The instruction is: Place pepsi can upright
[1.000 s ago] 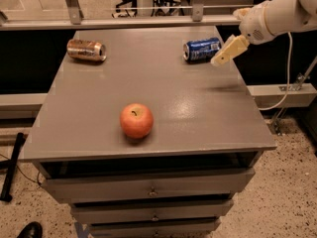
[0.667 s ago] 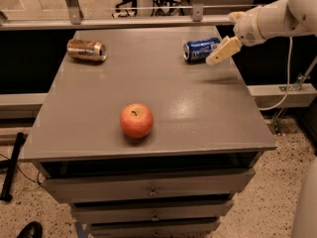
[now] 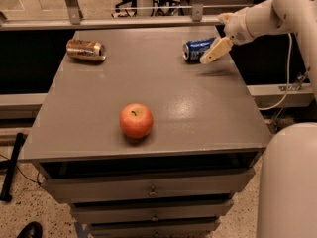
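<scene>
Gripper (image 3: pixel 213 52): upper right of frame, at the end of the white arm (image 3: pixel 267 15) that reaches in from the right edge. It angles down and to the left over the far right part of the grey table (image 3: pixel 198 108). Whether it is apart or together: cannot tell from here.

Pepsi can (image 3: pixel 196 49): upper right of frame, on the tabletop near the far edge, just left of the gripper. Gripper tip overlaps the can's right end in this view; actual contact not clear.

Can lies on its side, long axis roughly left to right. Blue body, white lettering across it, silver end facing left. Not upright.

Also on the table: a gold-brown can (image 3: pixel 86 50) on its side at upper left, well apart from the blue one; a red apple (image 3: pixel 136 120) near the middle, toward the front edge.
</scene>
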Controlling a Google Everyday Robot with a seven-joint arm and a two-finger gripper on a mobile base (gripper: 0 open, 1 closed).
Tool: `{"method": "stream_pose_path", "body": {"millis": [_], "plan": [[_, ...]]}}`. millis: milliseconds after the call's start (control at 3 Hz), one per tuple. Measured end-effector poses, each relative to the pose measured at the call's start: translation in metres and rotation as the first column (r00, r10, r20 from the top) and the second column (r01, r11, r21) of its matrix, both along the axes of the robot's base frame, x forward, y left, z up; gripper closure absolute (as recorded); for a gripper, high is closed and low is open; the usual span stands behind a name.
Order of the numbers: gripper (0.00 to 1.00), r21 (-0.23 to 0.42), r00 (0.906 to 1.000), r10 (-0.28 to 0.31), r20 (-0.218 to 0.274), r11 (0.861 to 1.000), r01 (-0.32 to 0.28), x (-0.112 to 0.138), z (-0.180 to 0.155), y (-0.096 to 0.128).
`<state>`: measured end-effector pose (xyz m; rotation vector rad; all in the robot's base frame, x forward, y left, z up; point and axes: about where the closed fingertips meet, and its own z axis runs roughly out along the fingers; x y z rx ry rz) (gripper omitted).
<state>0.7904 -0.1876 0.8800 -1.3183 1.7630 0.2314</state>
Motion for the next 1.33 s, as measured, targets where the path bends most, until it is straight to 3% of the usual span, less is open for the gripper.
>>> {"method": "stream_pose_path", "body": {"millis": [667,1000,1333], "plan": [[0.0,-0.069,0.9965,0.074,-0.038,0.995,-0.077,0.01,-0.016,0.022],[0.0,-0.133,0.9921,0.104,-0.07,0.985,-0.113,0.01,-0.023,0.031],[0.17,-0.187,0.9839,0.136,-0.116,0.97,-0.156,0.005,-0.031,0.037]]}}
